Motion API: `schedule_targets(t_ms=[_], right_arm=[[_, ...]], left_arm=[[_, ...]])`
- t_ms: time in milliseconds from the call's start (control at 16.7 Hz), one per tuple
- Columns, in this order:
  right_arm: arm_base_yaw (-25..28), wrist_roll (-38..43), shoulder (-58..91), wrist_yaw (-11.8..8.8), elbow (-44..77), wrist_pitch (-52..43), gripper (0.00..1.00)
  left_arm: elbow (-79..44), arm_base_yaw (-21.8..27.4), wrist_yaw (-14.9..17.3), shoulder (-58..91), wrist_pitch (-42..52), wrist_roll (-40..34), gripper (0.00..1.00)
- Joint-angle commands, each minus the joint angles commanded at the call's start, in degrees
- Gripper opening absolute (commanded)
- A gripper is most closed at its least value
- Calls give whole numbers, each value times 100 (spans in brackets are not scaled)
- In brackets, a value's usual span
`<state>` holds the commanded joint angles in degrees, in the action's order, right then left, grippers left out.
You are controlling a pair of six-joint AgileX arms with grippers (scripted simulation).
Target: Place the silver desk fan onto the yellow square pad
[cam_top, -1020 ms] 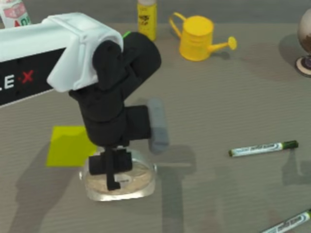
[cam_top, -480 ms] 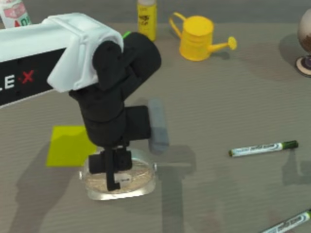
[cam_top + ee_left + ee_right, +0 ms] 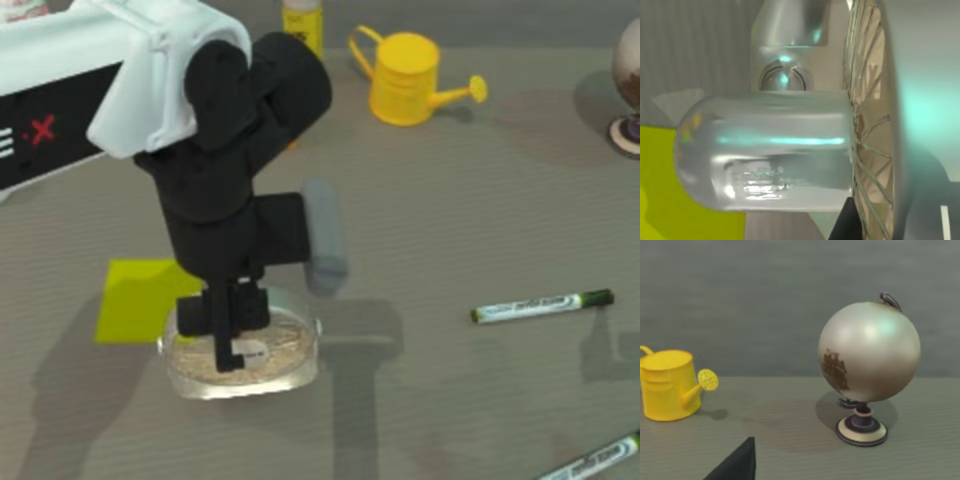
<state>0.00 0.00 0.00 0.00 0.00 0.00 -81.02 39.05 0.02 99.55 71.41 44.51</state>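
Fingers of the left gripper (image 3: 232, 335) sit closed on the silver desk fan (image 3: 242, 350), just beside the yellow square pad (image 3: 140, 298), one edge overlapping it. Slippage risk: the shiny rounded housing could twist loose and miss the pad.

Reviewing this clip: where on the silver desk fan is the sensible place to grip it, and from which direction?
Judging by its pose, the silver desk fan stands upright, so come straight down from above and pinch across the housing at the hub, where the left gripper is placed now. The rounded shiny shell offers little else.
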Motion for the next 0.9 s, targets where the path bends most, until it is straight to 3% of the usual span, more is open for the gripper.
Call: schedule_targets(t_ms=[180,540,900], right_arm=[[0,0,0,0,0,0,100],[0,0,0,0,0,0,100],[0,0,0,0,0,0,100]], left_arm=[[-419,-45,-1,-48,473,-9,0],[-494,-90,-2,-18,533,84,0],[-890,-1135,20,237,706,1483,0]])
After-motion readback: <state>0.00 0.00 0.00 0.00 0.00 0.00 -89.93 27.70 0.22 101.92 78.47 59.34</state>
